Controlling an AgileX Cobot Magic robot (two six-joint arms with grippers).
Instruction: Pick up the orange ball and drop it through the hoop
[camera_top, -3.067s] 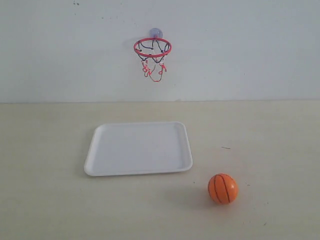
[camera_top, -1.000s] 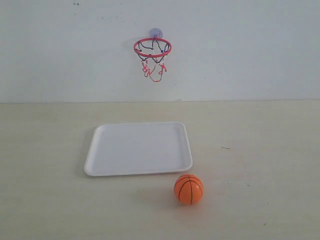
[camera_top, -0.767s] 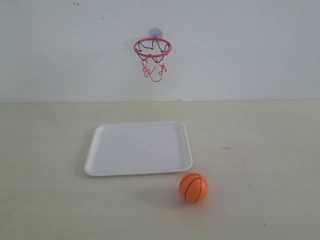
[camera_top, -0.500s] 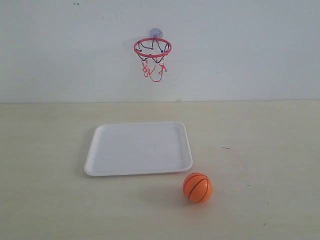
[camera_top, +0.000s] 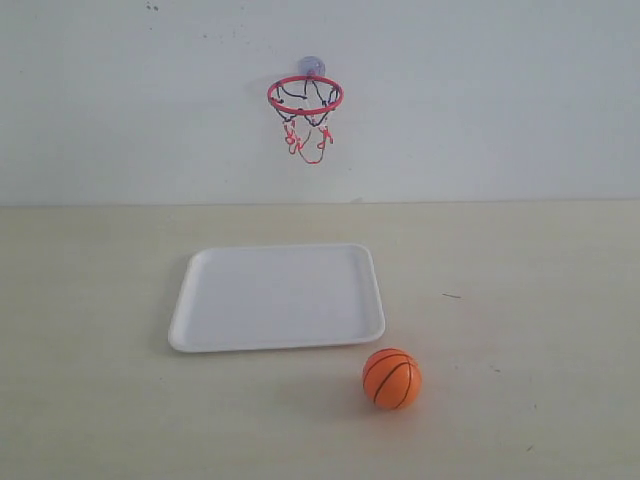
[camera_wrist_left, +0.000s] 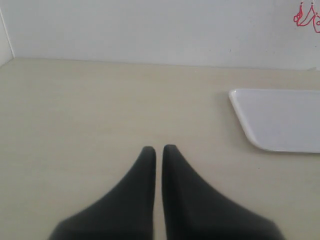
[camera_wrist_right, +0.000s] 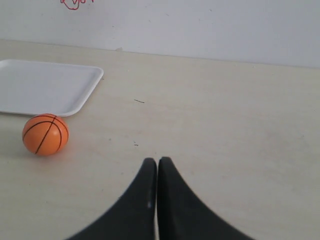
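Note:
The orange ball (camera_top: 392, 379) rests on the table just off the white tray's near right corner; the right wrist view also shows the ball (camera_wrist_right: 45, 134). On the back wall hangs the hoop (camera_top: 305, 96), its red rim and string net above the tray's far edge. Only the net's tips (camera_wrist_left: 306, 16) show in the left wrist view. My left gripper (camera_wrist_left: 159, 148) is shut and holds nothing, over bare table. My right gripper (camera_wrist_right: 157, 160) is shut too, empty, well apart from the ball. Neither gripper appears in the exterior view.
A white tray (camera_top: 277, 297) lies flat in the middle of the table below the hoop, and its corner (camera_wrist_right: 75, 95) sits beside the ball. The beige table runs back to a plain white wall.
The ball rolled left from the table's right side to the tray's near right corner, drifted slightly right, then edged back left. The hoop and tray have not moved.

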